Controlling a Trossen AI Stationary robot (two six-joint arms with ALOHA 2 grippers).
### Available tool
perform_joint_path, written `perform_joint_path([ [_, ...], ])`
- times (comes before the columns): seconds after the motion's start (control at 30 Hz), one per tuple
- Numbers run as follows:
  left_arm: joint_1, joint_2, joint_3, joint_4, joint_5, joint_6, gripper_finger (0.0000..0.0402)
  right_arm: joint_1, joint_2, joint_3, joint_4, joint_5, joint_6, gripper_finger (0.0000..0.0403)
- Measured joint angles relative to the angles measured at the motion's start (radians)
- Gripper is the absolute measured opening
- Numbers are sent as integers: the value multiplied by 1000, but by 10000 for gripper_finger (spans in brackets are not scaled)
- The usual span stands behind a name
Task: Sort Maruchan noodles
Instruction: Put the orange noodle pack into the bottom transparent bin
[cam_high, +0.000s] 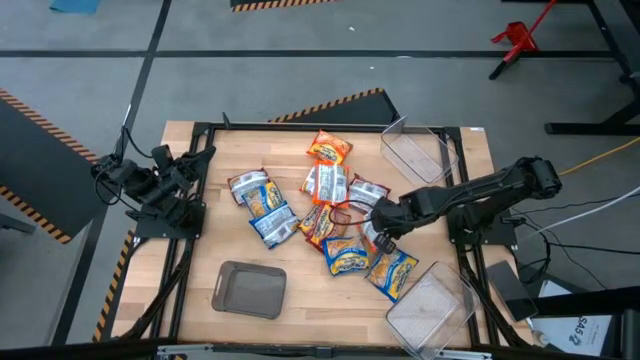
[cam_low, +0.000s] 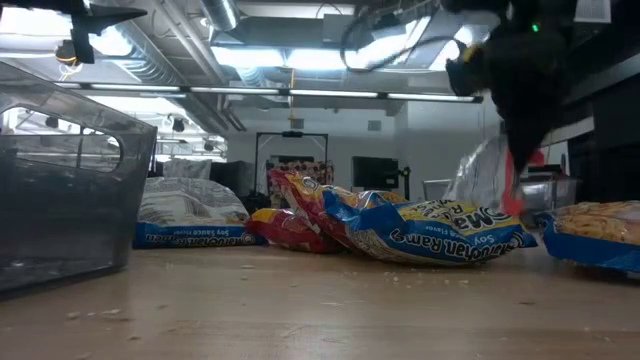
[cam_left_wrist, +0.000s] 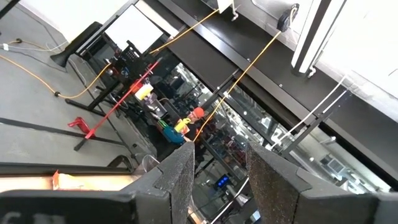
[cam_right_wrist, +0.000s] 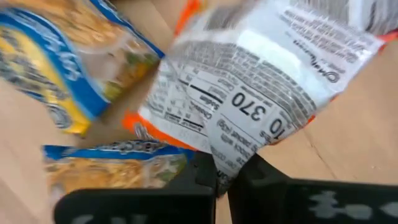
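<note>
Your two arms are matte black, chunky jointed segments. Right arm (cam_high: 480, 195) trails black cabling from its base; left arm (cam_high: 150, 185) carries looped wires. Left gripper's fingers (cam_left_wrist: 180, 180) are dark, flat slabs with a grainy pad texture.

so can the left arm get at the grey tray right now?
Probably yes. The left gripper is parked at the table's left edge, fingers apart, holding nothing. The grey tray sits on its side of the table with no packets between them. The right gripper, shut on a silver-white packet, is well clear.
</note>
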Motion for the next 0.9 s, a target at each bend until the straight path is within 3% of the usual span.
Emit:
perform_joint_path([
  [0.37,0,0,0,0,0,0,140,3,-2,251,-160,-8,-5,0],
  [0.5,0,0,0,0,0,0,140,52,-2,345,-197,-13,22,0],
  [0.67,0,0,0,0,0,1,140,191,-2,436,-246,-3,168,0],
  [0.9,0,0,0,0,0,1,140,489,-2,498,-263,46,542,0],
])
